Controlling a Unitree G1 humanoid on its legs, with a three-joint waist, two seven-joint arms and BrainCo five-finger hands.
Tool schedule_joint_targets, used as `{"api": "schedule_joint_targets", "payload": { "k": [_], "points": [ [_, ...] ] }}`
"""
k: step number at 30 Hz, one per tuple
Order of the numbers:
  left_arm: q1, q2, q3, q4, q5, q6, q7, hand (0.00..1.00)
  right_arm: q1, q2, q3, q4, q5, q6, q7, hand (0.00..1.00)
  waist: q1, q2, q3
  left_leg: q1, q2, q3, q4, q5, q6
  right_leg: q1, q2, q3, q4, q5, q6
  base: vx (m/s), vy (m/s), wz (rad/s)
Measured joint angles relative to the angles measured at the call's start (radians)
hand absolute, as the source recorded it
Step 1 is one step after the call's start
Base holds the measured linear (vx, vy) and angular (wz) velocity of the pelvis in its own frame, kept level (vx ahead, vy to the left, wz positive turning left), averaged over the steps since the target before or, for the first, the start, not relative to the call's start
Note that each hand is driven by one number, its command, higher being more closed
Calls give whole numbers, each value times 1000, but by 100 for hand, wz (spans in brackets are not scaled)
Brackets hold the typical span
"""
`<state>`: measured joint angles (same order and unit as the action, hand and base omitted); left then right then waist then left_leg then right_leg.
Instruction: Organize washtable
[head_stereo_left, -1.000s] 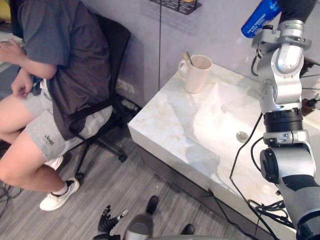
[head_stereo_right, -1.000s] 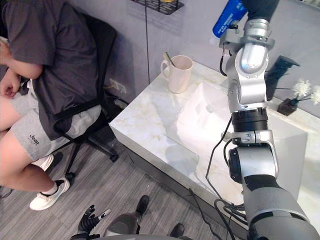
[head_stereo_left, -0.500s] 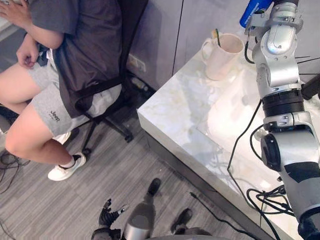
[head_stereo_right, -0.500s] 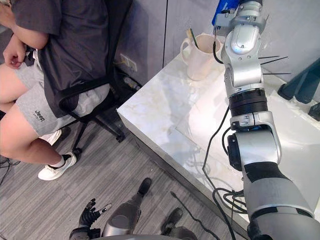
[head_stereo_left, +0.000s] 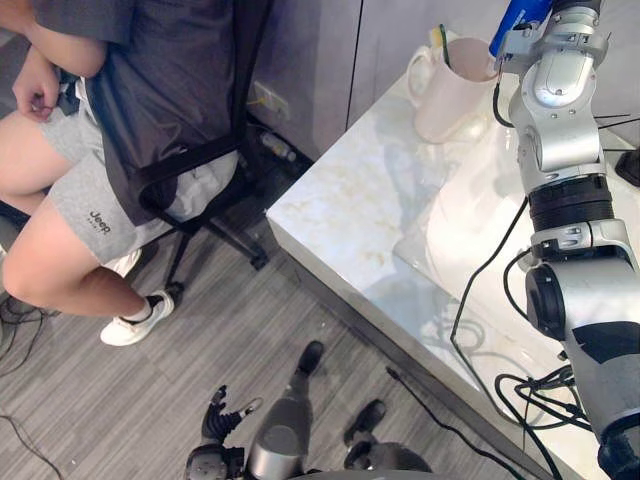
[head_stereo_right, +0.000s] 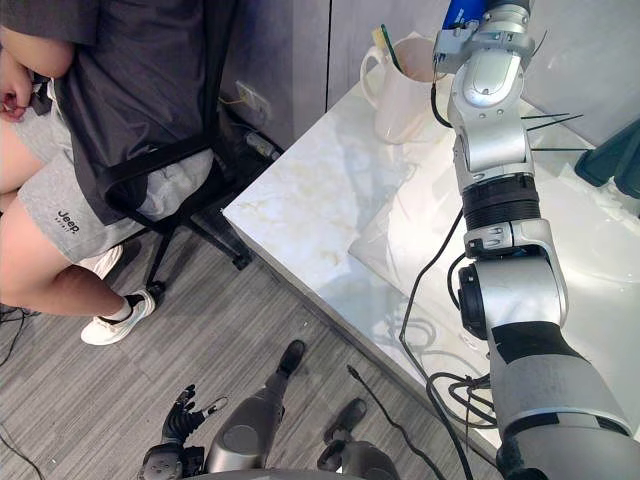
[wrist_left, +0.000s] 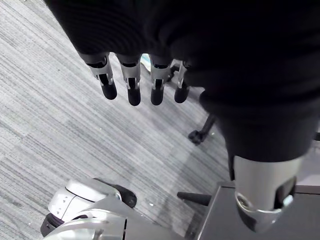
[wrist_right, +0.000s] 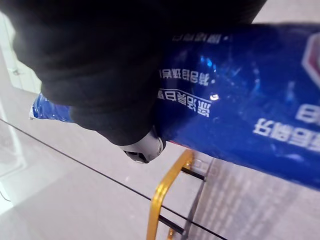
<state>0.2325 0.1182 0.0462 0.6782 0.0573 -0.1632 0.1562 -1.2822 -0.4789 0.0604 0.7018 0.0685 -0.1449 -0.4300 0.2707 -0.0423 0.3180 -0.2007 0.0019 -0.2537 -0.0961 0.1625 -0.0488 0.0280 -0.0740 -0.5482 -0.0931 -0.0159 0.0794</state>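
Tabletop (head_stereo_left: 350, 200): marble with a basin, running from centre to 3 o'clock in the eye views. Person (head_stereo_left: 150, 90): seated at 10 o'clock, well apart from it. Mug (head_stereo_left: 445, 95): upright at the far corner, 1 o'clock, with a brush (head_stereo_left: 441, 40) standing in it. Tube (head_stereo_left: 522, 15): blue, held aloft just beyond the mug at 1 o'clock, clamped in the right hand (wrist_right: 140, 145) with the thumb curled against it. Left hand (head_stereo_left: 218, 430): hangs at 7 o'clock over the floor, fingers (wrist_left: 132, 87) straight, holding nothing.

Assessment: the step in hand appears to be stowing the tube. The next move likely calls for lifting it over the mug (wrist_right: 170, 195) rim before release, though that destination is not certain.

The right wrist view supplies the grip and the gold-edged wire rack near the tube. The eye views supply the mug and tabletop beneath.
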Motion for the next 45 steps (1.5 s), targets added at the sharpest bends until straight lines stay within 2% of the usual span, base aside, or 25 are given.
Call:
{"api": "schedule_joint_targets", "payload": {
  "k": [2,3,14,25,33,35,40,42,45],
  "points": [
    [-1,2,-13,0,-7,0,0,0,0,0,11,3,1,1,0,100,0,4,4,-1,-1,-4,0,0,0,0,0,-4,0,-2,1,9,18,4],
    [-1,2,-14,0,-7,0,0,0,0,0,17,3,1,1,0,0,0,5,5,-1,-1,-4,0,0,0,0,0,-4,0,-2,2,9,22,4],
    [-18,3,-24,-1,-7,0,1,0,5,38,18,3,2,1,-1,0,9,7,6,2,-1,-8,0,0,0,3,0,-10,7,-11,-2,2,5,1],
    [-18,3,-26,-1,-6,3,-1,0,88,48,14,-29,2,-3,0,0,10,7,6,24,-1,-14,0,0,0,21,-3,-16,23,-19,-3,-2,2,0],
    [-16,6,-24,1,-4,11,-3,0,174,36,-80,-251,-1,-6,-4,0,-24,3,3,57,-2,-13,0,0,-1,55,-4,-19,22,-20,-1,0,0,0],
    [-14,10,-21,4,-3,15,-4,0,198,24,-95,-304,-1,-8,-4,0,-42,-1,-1,60,0,-13,0,0,-1,58,-3,-18,22,-20,-1,-25,5,-2],
    [-9,24,-8,41,16,29,-24,0,294,-84,-103,-480,-2,-14,4,0,-89,-40,-56,70,1,2,0,0,-1,62,-4,-5,22,-20,-1,-16,9,-7],
    [-7,24,5,42,29,30,-25,0,354,-127,-130,-571,-10,-40,20,0,-104,-54,-70,90,1,19,0,-1,0,79,-7,4,20,-21,0,-7,11,-12],
    [2,23,33,53,34,30,-25,0,496,-211,-248,-693,-41,-80,29,0,-145,-71,-109,123,7,63,-1,-10,7,90,-9,35,22,-21,0,-59,13,-26]
  ]
}}
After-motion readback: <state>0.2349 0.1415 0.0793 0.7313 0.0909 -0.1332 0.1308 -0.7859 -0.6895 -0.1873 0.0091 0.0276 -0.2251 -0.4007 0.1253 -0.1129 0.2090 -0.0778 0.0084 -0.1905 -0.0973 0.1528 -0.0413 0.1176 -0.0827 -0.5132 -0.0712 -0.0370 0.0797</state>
